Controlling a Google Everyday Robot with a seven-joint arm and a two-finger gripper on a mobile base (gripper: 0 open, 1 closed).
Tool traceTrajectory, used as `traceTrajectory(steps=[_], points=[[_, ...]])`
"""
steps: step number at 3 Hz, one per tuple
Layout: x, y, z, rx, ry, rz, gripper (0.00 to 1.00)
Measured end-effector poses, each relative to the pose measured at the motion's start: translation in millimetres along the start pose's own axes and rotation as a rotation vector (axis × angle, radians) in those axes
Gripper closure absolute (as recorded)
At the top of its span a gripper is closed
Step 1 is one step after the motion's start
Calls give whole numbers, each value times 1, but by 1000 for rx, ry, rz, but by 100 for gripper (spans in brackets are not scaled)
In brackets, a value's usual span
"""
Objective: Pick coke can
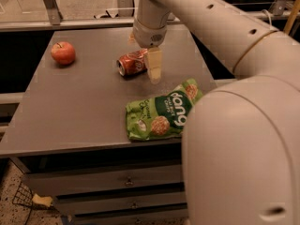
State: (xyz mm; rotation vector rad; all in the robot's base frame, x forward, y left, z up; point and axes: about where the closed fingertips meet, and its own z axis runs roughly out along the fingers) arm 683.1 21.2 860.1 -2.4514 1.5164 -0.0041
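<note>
The coke can [131, 63] is red with white script and lies on its side on the grey table [84, 107], its silver top facing left. My gripper [151, 65] comes down from above at the can's right end and overlaps it, close to the table surface. The can's right end is hidden behind the gripper. The gripper is open and does not hold the can.
A red-orange apple [63, 52] sits at the table's back left. A green snack bag [161, 112] lies near the front right edge. My white arm [234, 139] fills the right side of the view. Drawers [126, 182] are below the tabletop.
</note>
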Motion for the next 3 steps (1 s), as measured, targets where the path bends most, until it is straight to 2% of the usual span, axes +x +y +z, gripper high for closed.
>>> traceTrajectory(steps=[1,2,3], points=[[23,23,-27,86,16,90,0],[62,64,-59,191,15,223,0],[97,92,-71,237,-5,323,0]])
